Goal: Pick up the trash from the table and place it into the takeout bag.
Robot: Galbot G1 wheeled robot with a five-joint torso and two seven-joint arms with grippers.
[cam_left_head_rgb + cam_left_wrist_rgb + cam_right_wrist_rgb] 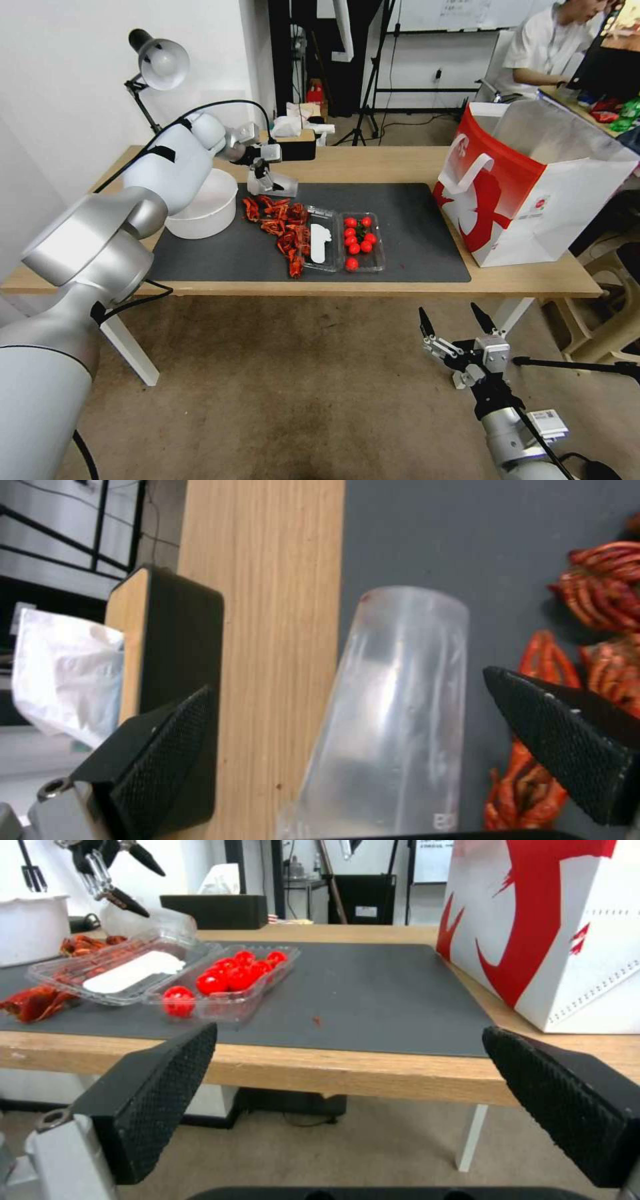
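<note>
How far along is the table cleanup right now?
Nothing looks bagged yet. In hand: the left gripper hangs open around the clear cup lying on the mat. Left: red scraps, clamshell, white bowl. The right gripper waits open below the table, near the bag.

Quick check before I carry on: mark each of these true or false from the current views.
1. The left gripper is open around the clear plastic cup, which lies on its side. True.
2. The cup is already in the takeout bag. False: it lies on the dark grey mat, by the tissue box.
3. The right gripper holds the tomato tray. False: it is open, low in front of the table.
4. A white bowl stands at the mat's left end. True.
</note>
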